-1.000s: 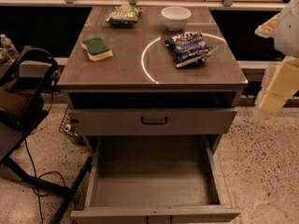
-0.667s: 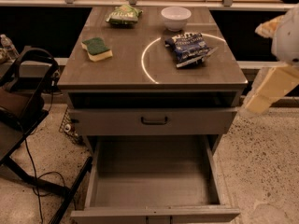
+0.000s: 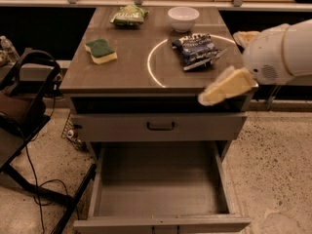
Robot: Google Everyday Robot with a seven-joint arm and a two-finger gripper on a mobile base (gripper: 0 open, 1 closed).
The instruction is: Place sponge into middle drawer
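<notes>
Right now my gripper hangs at the front right corner of the tabletop, and it is wide open. The sponge lies near the left edge, green side up, well apart from my gripper. The middle drawer stands pulled out below the front edge. A bowl sits by the back edge.

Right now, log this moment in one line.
sponge: on cabinet top, left, untouched | middle drawer: pulled open | claw: at cabinet's right front edge, away from sponge
</notes>
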